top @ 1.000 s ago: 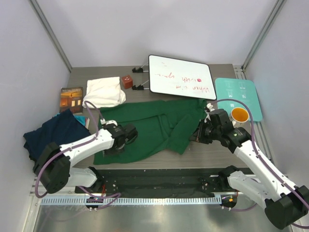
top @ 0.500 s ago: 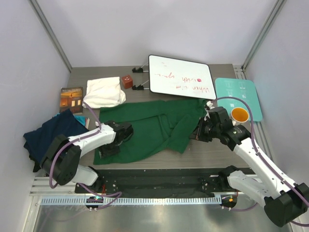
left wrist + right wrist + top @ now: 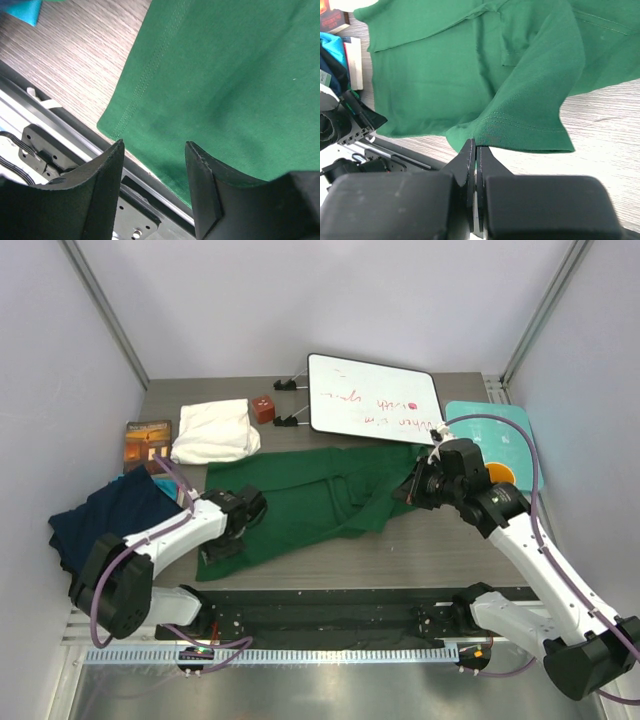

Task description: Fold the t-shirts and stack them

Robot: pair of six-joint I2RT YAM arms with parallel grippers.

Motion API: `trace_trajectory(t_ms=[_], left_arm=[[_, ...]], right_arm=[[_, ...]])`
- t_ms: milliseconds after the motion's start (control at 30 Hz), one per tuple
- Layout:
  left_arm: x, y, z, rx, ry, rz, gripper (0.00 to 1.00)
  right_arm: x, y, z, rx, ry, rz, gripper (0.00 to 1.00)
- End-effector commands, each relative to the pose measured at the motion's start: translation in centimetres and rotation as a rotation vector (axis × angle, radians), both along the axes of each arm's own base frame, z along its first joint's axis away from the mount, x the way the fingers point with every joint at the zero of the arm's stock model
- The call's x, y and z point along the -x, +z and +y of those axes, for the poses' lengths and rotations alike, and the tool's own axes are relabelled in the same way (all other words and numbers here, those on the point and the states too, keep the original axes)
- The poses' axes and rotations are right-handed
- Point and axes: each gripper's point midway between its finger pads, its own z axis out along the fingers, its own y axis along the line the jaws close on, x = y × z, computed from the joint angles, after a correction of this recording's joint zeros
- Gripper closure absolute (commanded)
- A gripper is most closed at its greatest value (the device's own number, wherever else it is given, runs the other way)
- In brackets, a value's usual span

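The dark green t-shirt (image 3: pixel 320 502), a soft matte knit, is lying spread and rumpled across the middle of the grey wood-grain table (image 3: pixel 450 550). Its body is stretching flat toward 8 o'clock, and its folds are bunching toward 2 o'clock. The right gripper (image 3: pixel 475 150) is sitting at the shirt's 3 o'clock side with its black jaws pressed flush together. They are pinching the cloth just beside a sleeve's double-stitched hem, and the sleeve is draping down from the tips in a smooth curve. The left gripper (image 3: pixel 155 145) is hovering over the shirt's corner at 7 o'clock with its two blunt, matte black fingers (image 3: pixel 107 175) standing apart and gripping nothing. Through the gap between them, the shirt's plain side edge is showing, flat on the table beside the metal rail. The navy blue t-shirt (image 3: pixel 105 520) is slumping in a loose heap at 9 o'clock. The cream-white t-shirt (image 3: pixel 215 430) is resting as a soft, rounded folded pad at 11 o'clock. A glossy rectangular whiteboard (image 3: pixel 372 400) with red scrawl is lying at 12 to 1 o'clock, and a rigid teal board (image 3: pixel 500 430) with rounded corners is lying at 2 o'clock. A small brown book (image 3: pixel 148 440) is sitting at 10 o'clock, just beside the cream shirt, and a red-brown cube (image 3: pixel 263 408) is standing between that shirt and the whiteboard.
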Motion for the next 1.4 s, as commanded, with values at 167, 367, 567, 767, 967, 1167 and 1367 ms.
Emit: trace_trajectory(t_ms=[167,367,567,767,967,1167,1367], left_arm=[[0.9,-1.2,0.1,-0.032,0.018,0.099,0.56],[0.6,-2.2,-0.5,0.045,0.030,0.126,0.59],[0.6,-2.7,-0.6,0.041,0.015,0.168,0.68],[0.5,-3.0,-1.5,0.090,-0.014,0.182,0.65],[0.3,-3.3,-1.9,0.094,-0.039,0.216,0.63],[-0.1,-3.5,-2.8,0.140,-0.049,0.194,0.64],[-1.4,-1.8,-4.0,0.238,-0.076,0.018,0.65]], right_arm=[[-0.6,1.6,-0.7,-0.002,-0.029,-0.075,0.99],[-0.2,1.0,-0.4,-0.013,-0.012,-0.056,0.99],[0.0,0.8,0.0,-0.037,0.000,-0.050,0.99],[0.1,1.0,0.5,-0.073,0.007,-0.047,0.99],[0.2,1.7,0.8,-0.098,0.012,-0.058,0.99],[0.4,2.6,0.9,-0.125,0.005,-0.078,0.99],[0.5,3.2,1.1,-0.149,0.011,-0.089,0.99]])
